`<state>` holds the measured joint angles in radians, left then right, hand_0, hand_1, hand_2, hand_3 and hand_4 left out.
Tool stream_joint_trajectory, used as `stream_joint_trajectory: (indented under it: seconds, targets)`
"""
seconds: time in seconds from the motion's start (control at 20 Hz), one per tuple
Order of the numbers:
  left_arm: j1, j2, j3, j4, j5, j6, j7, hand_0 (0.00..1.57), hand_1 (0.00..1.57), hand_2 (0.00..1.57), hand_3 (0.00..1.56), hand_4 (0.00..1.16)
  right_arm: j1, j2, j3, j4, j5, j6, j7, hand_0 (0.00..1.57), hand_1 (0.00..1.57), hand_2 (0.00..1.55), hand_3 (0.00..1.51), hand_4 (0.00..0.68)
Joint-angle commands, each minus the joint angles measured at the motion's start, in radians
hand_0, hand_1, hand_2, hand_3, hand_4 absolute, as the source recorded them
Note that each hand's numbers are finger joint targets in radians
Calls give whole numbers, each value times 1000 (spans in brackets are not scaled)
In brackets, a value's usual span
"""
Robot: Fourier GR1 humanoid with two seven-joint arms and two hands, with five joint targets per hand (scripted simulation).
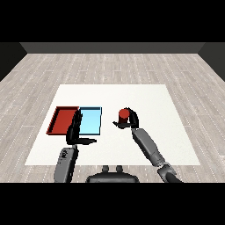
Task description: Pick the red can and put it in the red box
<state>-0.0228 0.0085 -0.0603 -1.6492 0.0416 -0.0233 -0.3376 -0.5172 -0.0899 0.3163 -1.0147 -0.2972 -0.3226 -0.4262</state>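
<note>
A red can (124,115) stands upright a little right of the table's middle. My right hand (132,120) wraps round it from the right, fingers and thumb curled about its side. The red tray (61,120) lies at the left of the table, touching the light blue tray (91,120) on its right. My left hand (74,130) hovers over the seam between the two trays, fingers straight and pointing away, thumb sticking out to the right. It holds nothing.
The white table (149,96) stretches wide behind and to the right of the can. Grey plank floor surrounds it. My left forearm (66,165) comes up from the lower left, the right forearm (149,149) from the lower right.
</note>
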Motion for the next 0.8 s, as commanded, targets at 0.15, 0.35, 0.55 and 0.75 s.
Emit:
stream_joint_trajectory:
  seconds: [0.15, 0.35, 0.55, 0.75]
  targets:
    - [-29, -8, -80, 31, -6, 37, 59, 0, 0, 0, 0, 0, 86, 31, 30, -254, 94, -67, 122, 1445, 1445, 1432, 1387, 651]
    - [0, 3, -59, 60, 4, 6, -2, 0, 0, 0, 0, 0, 84, 88, 69, -334, 156, -135, 211, 1445, 1445, 1432, 1387, 651]
    - [-130, -8, -270, 127, 8, 248, 85, 0, 0, 0, 0, 0, 90, 89, 29, -298, 165, -80, 169, 1451, 1451, 1427, 1380, 653]
    - [-100, -8, -193, 67, 27, 119, 146, 0, 0, 0, 0, 0, 103, 89, 31, -330, 143, -104, 192, 1456, 1456, 1433, 1389, 646]
